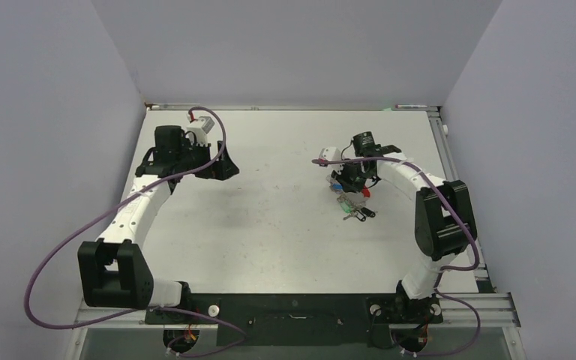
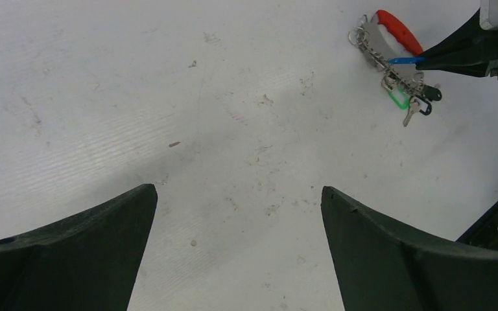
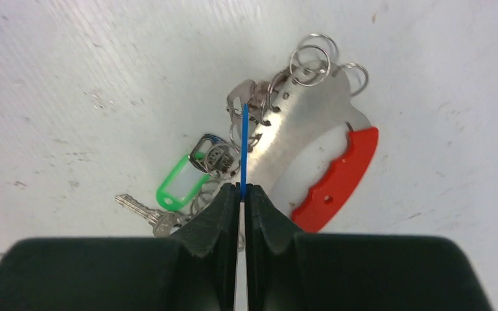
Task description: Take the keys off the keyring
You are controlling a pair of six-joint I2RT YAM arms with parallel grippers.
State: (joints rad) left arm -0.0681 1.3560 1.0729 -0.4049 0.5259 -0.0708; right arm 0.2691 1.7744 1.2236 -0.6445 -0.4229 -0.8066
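White table (image 1: 270, 247), scuffed and speckled, metal-framed edges. Three plain pale grey-lilac walls (image 1: 292, 45) enclosing it: left, back, right. Even, diffuse lighting; soft shadows.

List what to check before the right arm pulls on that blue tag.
1. Right gripper closed on the blue tag: ok, it pinches the tag's thin edge.
2. Keyring lying on the table: ok.
3. Keyring held down by the left gripper: not ok. That gripper is open over bare table, well apart from the keyring.
4. Green tag and silver key outside the right grip: ok, they lie beside it.
5. Where the blue tag joins the keyring: cannot tell. Its far end is lost among the rings.
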